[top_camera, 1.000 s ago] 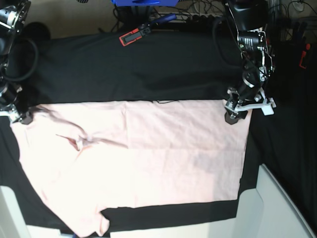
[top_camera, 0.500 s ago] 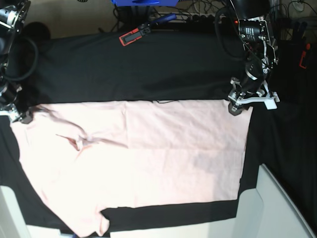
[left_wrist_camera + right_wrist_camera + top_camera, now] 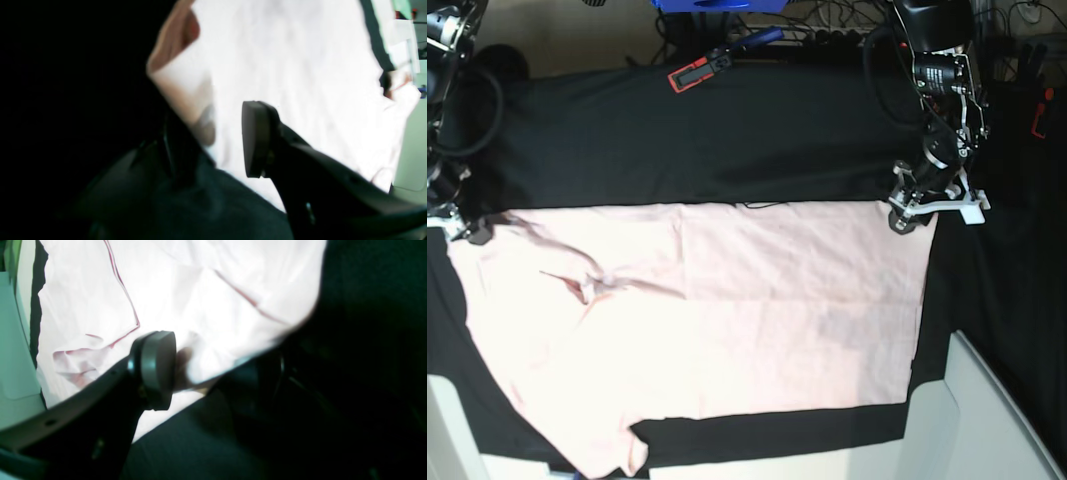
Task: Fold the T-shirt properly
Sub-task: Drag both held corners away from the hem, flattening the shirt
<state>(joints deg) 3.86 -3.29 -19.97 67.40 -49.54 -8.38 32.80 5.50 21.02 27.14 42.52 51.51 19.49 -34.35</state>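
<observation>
Since the earlier base pictures, the left gripper (image 3: 905, 213) has risen a little at the far right corner of the shirt, its arm drawn slightly further back, while the shirt itself lies as it did.

From the left wrist view, that left gripper (image 3: 217, 133) shows one dark round pad (image 3: 255, 138) standing clear over the cloth, with a gap between it and the other jaw; a raised, blurred fold of pink fabric sits against the dark side, but whether the cloth is actually pinched I cannot tell.

The right gripper (image 3: 467, 232) sits at the far left corner of the shirt. In the right wrist view, the right gripper (image 3: 200, 368) has its grey round pad (image 3: 156, 368) close to a bunched edge of cloth, the fabric lying between the part-open jaws, so it is not holding the shirt's corner.

The large pale pink short-sleeved cotton T-shirt (image 3: 727, 320) lies spread flat, plain side up, across the middle of the black table cloth (image 3: 727, 140), one sleeve pointing to the near left and a small crease near its left part. Seams show as thin red lines on the T-shirt (image 3: 200, 290) close to the right gripper.

Beyond, at the far edge of the cloth, lies a red and black clamp with a blue handle (image 3: 717, 62).
</observation>
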